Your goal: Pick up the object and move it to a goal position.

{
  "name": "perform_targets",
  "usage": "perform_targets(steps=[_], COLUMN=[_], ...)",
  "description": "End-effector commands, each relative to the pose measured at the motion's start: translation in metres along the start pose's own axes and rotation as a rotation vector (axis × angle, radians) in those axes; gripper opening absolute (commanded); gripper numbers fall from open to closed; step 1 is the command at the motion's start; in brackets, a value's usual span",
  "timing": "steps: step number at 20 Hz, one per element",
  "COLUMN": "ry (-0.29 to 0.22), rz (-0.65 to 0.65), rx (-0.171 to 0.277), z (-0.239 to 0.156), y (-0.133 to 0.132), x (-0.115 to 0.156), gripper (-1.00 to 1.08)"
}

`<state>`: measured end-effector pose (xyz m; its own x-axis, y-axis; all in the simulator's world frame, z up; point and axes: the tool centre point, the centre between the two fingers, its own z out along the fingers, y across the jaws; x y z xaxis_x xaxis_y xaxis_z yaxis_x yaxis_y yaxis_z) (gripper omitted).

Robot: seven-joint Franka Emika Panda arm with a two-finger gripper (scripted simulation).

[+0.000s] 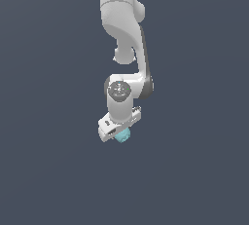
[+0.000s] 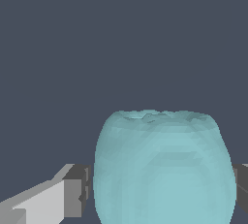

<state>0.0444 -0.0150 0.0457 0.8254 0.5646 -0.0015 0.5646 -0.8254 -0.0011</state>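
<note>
The object (image 1: 123, 136) is a small light cyan, lumpy round blob, poking out from under the white gripper (image 1: 119, 132) near the middle of the exterior view. In the wrist view the object (image 2: 162, 169) fills the space between the two fingers. The grey pad of one finger (image 2: 80, 191) presses against one flank, and the other finger (image 2: 242, 184) meets the opposite flank at the picture's edge. The gripper (image 2: 162, 191) is shut on the object. Whether the object rests on the floor or hangs above it cannot be told.
A plain dark blue-grey floor (image 1: 48, 170) lies all around. The white arm (image 1: 121, 19) reaches in from the top of the exterior view down to the wrist (image 1: 119, 90). No goal marker shows.
</note>
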Motion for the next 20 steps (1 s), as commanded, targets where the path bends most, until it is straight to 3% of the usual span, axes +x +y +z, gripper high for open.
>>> perform_targets(steps=[1, 3, 4, 20], ry=[0.001, 0.001, 0.001, 0.001], rz=[0.0, 0.0, 0.0, 0.0], rx=[-0.001, -0.001, -0.001, -0.001], z=[0.005, 0.004, 0.004, -0.008], y=[0.001, 0.001, 0.001, -0.008], x=[0.001, 0.001, 0.001, 0.009], gripper=[1.0, 1.0, -1.0, -1.0])
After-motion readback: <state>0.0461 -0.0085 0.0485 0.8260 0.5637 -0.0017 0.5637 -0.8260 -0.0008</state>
